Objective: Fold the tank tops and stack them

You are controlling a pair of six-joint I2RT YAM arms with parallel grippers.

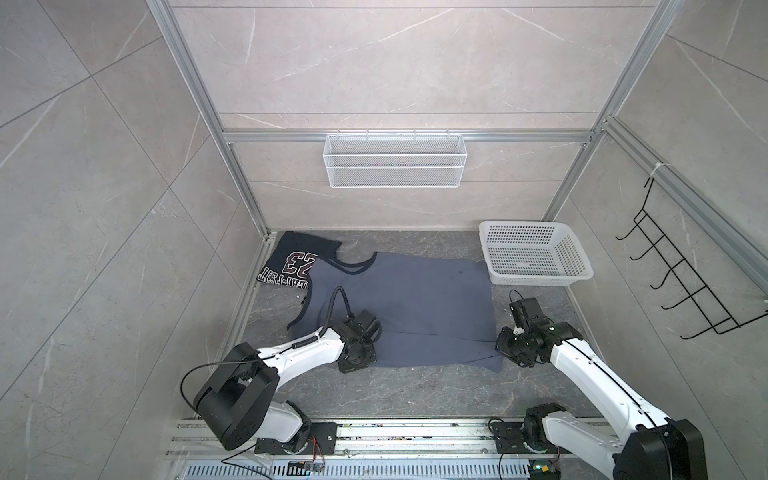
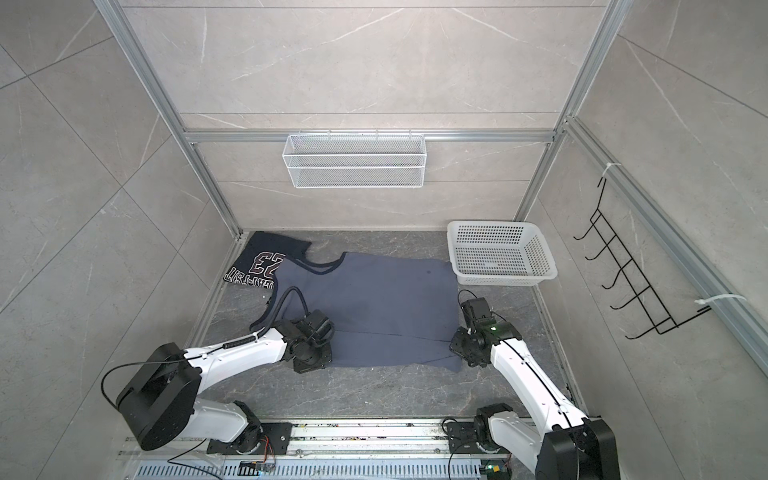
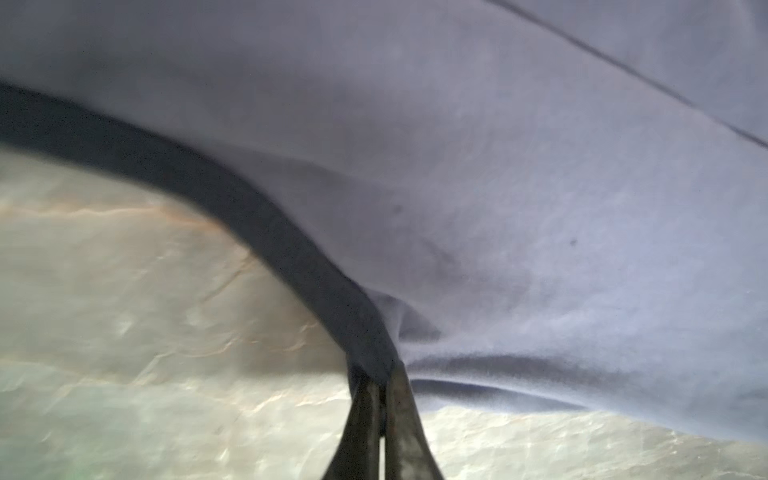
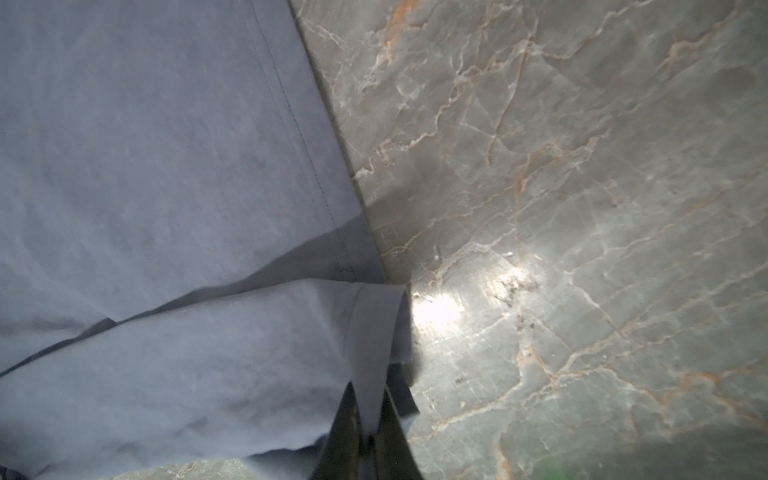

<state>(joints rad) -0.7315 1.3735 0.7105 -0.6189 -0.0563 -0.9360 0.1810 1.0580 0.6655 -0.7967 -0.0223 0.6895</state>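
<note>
left gripper [image 3: 376,379]: pinched tight on the slate-blue tank top [image 1: 415,299], right on its dark trim
right gripper [image 4: 369,411]: clamped on its hem corner
navy "23" tank top [image 1: 296,261]: back left, edges overlapping

White shells [image 1: 307,353], black joints [image 1: 232,399], looping black cables [image 1: 340,288] and dark tapered fingers [image 3: 361,424] form both arms.

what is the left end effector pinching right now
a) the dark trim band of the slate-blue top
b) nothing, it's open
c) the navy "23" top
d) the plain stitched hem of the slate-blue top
a: in the left wrist view the left end effector is shut on the dark trim band edging the slate-blue tank top.
</note>
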